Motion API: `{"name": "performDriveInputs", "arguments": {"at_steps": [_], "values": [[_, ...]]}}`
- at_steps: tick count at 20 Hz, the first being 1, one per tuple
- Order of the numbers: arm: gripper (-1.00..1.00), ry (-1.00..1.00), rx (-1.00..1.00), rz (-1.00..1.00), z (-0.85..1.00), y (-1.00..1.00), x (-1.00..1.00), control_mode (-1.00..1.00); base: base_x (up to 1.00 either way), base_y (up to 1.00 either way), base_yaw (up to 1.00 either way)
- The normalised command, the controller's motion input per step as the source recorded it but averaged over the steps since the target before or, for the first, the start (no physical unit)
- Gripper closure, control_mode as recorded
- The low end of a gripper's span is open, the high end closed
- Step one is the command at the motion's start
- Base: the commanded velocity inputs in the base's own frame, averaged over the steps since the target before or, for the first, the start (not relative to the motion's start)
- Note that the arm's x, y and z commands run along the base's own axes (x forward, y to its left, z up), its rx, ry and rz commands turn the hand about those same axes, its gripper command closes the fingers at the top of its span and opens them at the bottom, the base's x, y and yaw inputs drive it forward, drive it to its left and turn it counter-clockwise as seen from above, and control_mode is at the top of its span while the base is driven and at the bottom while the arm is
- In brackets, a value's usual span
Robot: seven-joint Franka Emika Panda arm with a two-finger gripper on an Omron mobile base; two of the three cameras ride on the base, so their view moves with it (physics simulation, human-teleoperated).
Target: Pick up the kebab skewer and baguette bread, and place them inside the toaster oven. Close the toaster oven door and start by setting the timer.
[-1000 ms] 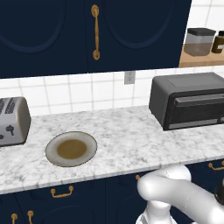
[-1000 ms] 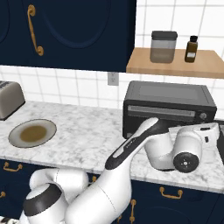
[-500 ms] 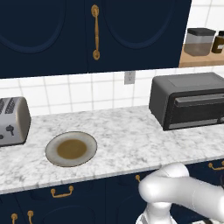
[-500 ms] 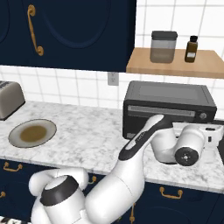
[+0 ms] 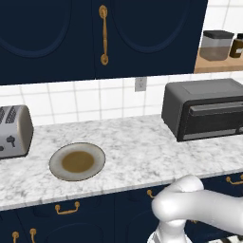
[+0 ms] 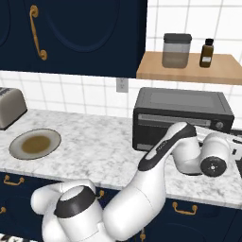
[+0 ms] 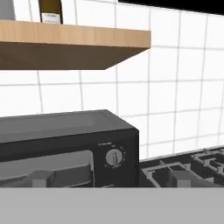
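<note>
My claw is wide open and holds nothing. At nine o'clock from my hand sits the toaster oven (image 6: 182, 118) on the counter (image 6: 101, 146), its door (image 5: 214, 119) shut. Its round knob (image 7: 114, 158) faces me. Far off at nine o'clock lies a plate (image 5: 77, 161).

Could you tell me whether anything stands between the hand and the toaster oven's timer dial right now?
Nothing visible does. In the hand view the timer dial on the toaster oven faces the camera with open air before it, and the toaster oven door is shut.
</note>
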Motion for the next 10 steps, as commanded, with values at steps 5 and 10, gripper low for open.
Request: {"name": "performDriveInputs", "arguments": {"at_steps": [5,10], "values": [[-1.00,-0.29,0.03,0.00,-0.30,0.00,0.07,-1.00,0.00,0.00,0.00],[-1.00,-0.23,0.00,0.00,-0.27,-0.09,0.20,-1.00,0.00,0.00,0.00]]}}
